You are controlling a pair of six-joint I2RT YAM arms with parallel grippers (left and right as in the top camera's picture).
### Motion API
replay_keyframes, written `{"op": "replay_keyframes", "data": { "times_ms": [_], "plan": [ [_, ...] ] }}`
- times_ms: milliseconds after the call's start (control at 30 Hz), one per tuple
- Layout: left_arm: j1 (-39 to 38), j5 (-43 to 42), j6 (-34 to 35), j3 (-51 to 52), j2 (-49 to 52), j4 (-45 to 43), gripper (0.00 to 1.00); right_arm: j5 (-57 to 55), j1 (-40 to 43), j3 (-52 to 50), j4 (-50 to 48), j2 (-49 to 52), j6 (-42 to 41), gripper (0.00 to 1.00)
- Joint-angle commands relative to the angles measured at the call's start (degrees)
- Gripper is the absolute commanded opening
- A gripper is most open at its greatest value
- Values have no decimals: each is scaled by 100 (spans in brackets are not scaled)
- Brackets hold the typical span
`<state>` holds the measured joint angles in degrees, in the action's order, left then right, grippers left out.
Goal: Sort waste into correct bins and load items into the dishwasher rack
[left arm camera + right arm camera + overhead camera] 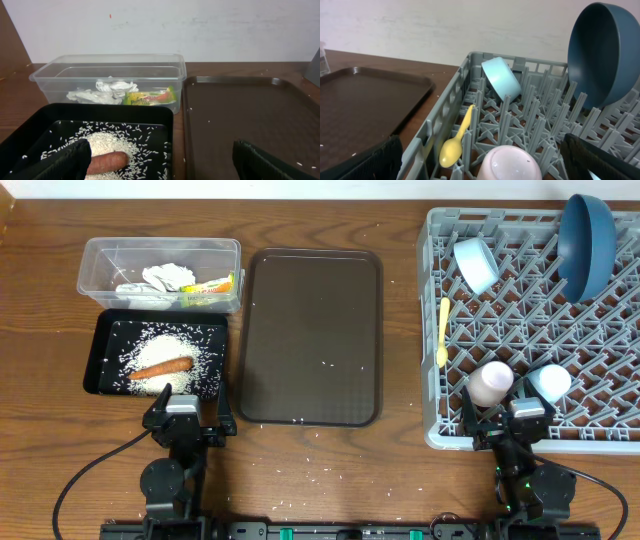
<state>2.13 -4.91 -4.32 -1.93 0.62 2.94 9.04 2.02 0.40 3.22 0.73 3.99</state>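
Both arms are parked at the near edge of the bench. The left jaws stand wide apart and empty, one finger over the near end of the black tray. The right jaws are likewise apart and hold nothing, over the front part of the rack.

On the left we see the waste already divided. The clear tub holds the crumpled tissue and, beside it against the right wall, the wrapper. Touching the tub's near side, the black tray carries a heap of rice with the carrot lying across its middle. Stray grains dot the rest of that tray.

The brown tray lies between the bins and the rack, bare but for a few grains. More rice is scattered on the bench along its near edge and in front of the arms.

On the right, the rack holds all the tableware. The dark blue dish stands on edge among the pegs in the far right corner. The light blue bowl leans tilted in the far left corner. The spoon lies along the left wall, bowl end nearest the arm. The pink cup and blue cup sit side by side in the front row, just beyond the right jaws. From the right wrist we see the pink cup's base turned up.
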Motion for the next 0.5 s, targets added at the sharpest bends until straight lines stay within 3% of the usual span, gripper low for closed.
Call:
{"op": "replay_keyframes", "data": {
  "times_ms": [0, 467],
  "plan": [
    [-24, 48, 48, 170, -52, 63, 91, 22, -7, -9, 24, -24, -72, 99],
    [-28, 48, 48, 168, -26, 63, 92, 22, -7, -9, 24, -24, -72, 99]
  ]
}}
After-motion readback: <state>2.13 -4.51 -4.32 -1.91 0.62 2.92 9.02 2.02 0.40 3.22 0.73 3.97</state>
